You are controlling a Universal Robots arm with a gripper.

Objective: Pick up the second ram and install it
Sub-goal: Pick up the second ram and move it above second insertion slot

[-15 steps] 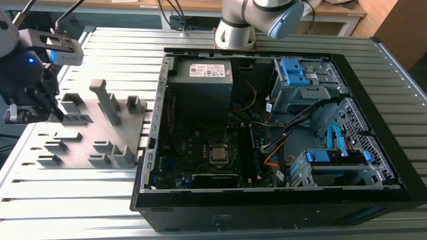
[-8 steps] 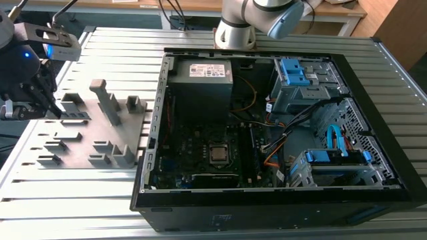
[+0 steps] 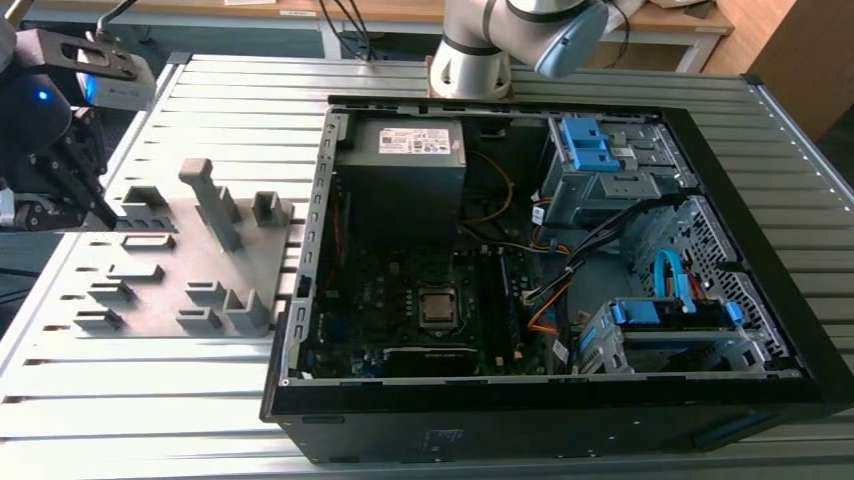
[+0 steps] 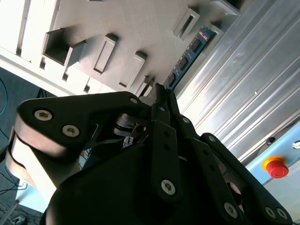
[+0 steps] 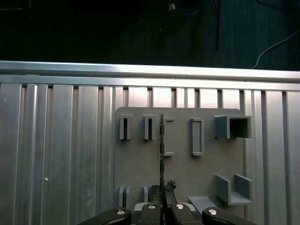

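Note:
My gripper [image 5: 162, 190] is shut on the second ram [image 5: 161, 140], a thin dark strip seen edge-on, reaching from the fingertips across the grey fixture [image 5: 187, 173]. In the second wrist view the same ram [image 4: 187, 51] shows blue-green with dark chips, sticking out from the gripper [image 4: 157, 90] over the fixture [image 4: 117, 28]. In the exterior view the gripper [image 3: 80, 205] hangs at the left edge of the fixture [image 3: 200, 260], well away from the open computer case [image 3: 300, 300]. Whether the ram still touches a fixture slot, I cannot tell.
The black computer case lies open on the slatted metal table [image 3: 134, 400], with its motherboard [image 3: 427, 300] facing up. The arm's base [image 3: 467, 60] stands behind the case. Upright ribs [image 3: 214, 200] rise from the fixture. A red stop button [image 4: 276, 167] sits beyond the table.

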